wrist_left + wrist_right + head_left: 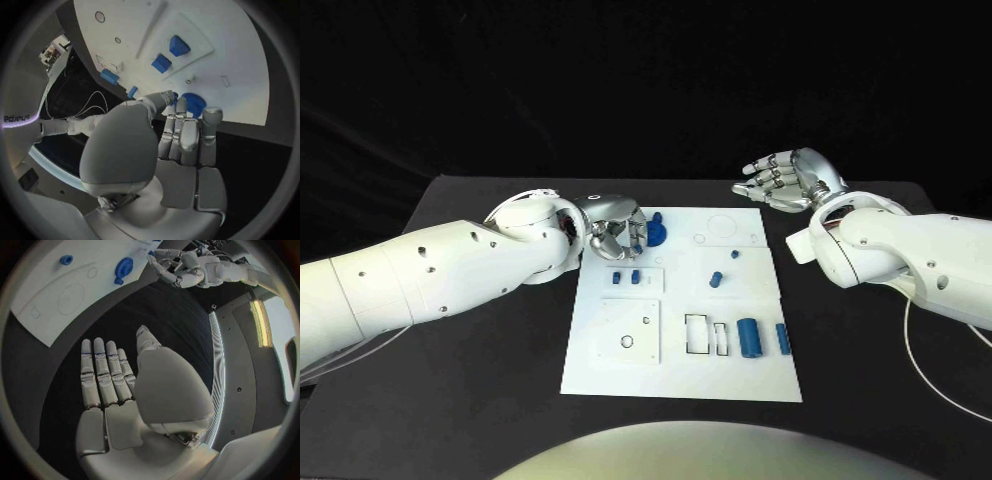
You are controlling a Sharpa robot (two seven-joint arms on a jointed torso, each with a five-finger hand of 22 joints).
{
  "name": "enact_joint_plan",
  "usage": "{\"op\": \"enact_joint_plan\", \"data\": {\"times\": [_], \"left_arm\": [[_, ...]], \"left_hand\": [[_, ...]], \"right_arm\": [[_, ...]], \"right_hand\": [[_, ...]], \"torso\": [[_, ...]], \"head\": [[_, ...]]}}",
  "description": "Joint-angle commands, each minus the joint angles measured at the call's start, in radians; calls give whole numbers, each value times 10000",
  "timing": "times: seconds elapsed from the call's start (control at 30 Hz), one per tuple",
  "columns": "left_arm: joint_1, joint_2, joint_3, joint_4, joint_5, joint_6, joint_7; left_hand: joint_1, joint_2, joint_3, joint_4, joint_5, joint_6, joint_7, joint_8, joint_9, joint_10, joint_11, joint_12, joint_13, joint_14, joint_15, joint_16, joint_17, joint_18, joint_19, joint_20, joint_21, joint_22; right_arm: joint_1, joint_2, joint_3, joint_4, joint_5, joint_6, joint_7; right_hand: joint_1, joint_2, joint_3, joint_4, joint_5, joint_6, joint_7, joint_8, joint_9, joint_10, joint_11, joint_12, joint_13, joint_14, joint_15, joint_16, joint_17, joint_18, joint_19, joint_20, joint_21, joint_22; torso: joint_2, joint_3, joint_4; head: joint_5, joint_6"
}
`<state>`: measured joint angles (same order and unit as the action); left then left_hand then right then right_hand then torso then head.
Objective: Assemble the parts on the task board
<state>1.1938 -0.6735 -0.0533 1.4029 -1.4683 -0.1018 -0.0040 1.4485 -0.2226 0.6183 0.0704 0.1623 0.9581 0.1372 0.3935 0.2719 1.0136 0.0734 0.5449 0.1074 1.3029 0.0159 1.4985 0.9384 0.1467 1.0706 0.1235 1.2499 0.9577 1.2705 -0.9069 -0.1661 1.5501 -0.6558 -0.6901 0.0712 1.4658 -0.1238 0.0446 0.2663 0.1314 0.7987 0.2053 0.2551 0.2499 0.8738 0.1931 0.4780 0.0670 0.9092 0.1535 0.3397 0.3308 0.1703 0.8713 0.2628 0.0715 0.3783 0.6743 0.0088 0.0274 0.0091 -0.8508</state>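
1. The task board (678, 385), a white plate, lies in the centre of the black table (473, 390), filling the middle of the head view from just above centre down to the lower middle.
2. The left hand (613, 232) sits at the board's upper left corner, its fingers curled down beside a round blue part (655, 234). In the left wrist view the fingertips (181, 106) hold a small blue peg beside that blue disc (194, 104), which lies at the board's edge.
3. The right hand (788, 181) is in the upper right of the head view, past the board's far right corner and above the table. Its fingers are apart and it holds nothing; the right wrist view shows the fingers (103, 371) straight, side by side, over bare table.
4. 2 small blue blocks (626, 277) sit on a raised square panel at centre left of the board.
5. 2 small blue pegs (715, 279) stand near the board's middle.
6. A blue cylinder (750, 338) and a slim blue bar (782, 339) lie at the board's lower right, just beside outlined rectangular slots (705, 334).
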Motion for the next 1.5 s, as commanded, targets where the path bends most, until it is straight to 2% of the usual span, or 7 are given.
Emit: {"op": "enact_joint_plan", "data": {"times": [0.03, 0.2, 0.43, 1.0, 1.5], "left_arm": [[-78, -71, 6, -16, 222, 55, -71], [-217, -149, 6, -78, 254, 93, -92], [-290, -117, 5, -206, 228, 140, -125], [-316, -19, 6, -391, 136, -67, -158], [-316, 62, 5, -426, 184, 154, -125]], "left_hand": [[-107, -8, 32, -41, 21, 79, 17, -76, 5, 70, 37, -70, -20, -53, -4, -10, -96, -8, -106, 0, -61, -51], [-103, -3, 49, -52, 27, 89, 18, -87, 7, 81, 38, -94, -21, -73, -3, -23, -132, -1, -136, 0, -80, -81], [-90, 6, 75, -76, 31, 130, 13, -91, 17, 119, 32, -125, -18, -103, -6, -42, -188, 8, -175, 0, -102, -117], [-76, -8, 97, -110, 27, 140, 17, -117, 20, 144, 35, -168, -18, -112, -7, -56, -195, 8, -177, -4, -101, -108], [-79, -6, 106, -127, 8, 178, 22, -122, 29, 187, 35, -191, -11, -114, -8, -64, -207, 3, -165, -4, -92, -91]], "right_arm": [[-4, 8, 2, -16, -63, 33, 107], [-9, 27, 2, -45, -60, 38, 119], [-17, 39, 2, -61, -59, 37, 132], [-19, 33, 2, -48, -59, 32, 130], [-19, 38, 2, -45, -59, 37, 119]], "right_hand": [[-100, 41, 9, 53, -33, -16, 517, -44, -15, -14, 10, -37, -16, -18, -5, -33, -16, 110, -53, 37, -43, -10], [-115, 46, 7, 63, -34, -12, 516, -43, -16, -10, 9, -36, -17, -14, -5, -36, -18, 111, -53, 38, -42, -14], [-128, 50, 5, 71, -34, -9, 515, -42, -17, -7, 8, -35, -18, -10, -6, -40, -22, 112, -53, 38, -42, -20], [-147, 46, -1, 82, -36, -5, 515, -42, -21, -6, 8, -37, -20, -9, -5, -50, -30, 112, -55, 39, -42, -31], [-147, 46, -1, 82, -36, -5, 515, -42, -21, -6, 8, -37, -20, -9, -5, -50, -30, 112, -55, 39, -42, -31]], "torso": [[-3, 10, 10], [-4, -6, 3], [18, 9, -9], [12, 17, -17], [8, 17, -11]], "head": [[18, -17], [49, -11], [82, -4], [106, 9], [99, -9]]}}
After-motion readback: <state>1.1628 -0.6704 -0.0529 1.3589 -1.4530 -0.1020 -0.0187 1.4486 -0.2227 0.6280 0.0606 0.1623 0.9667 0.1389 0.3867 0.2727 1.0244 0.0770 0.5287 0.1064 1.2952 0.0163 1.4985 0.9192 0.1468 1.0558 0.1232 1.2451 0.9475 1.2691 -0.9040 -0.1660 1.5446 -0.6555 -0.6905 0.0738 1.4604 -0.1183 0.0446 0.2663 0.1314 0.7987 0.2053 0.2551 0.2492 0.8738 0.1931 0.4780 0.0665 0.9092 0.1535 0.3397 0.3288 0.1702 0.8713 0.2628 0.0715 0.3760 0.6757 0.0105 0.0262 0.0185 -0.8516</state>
